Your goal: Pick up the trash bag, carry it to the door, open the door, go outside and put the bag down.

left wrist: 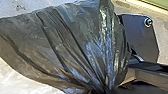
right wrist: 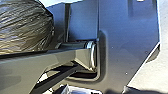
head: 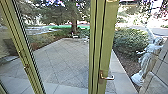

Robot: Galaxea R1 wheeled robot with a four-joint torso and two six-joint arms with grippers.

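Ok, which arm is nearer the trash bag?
Left, I judge: its wrist camera is close to the gathered folds of the trash bag; the right one sees the bag farther off, beyond the jointed bar.

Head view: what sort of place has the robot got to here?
Probably a doorway onto a paved yard: a green-framed door with a lever handle stands in front, with a rounded shrub and a pale statue beside the paving.
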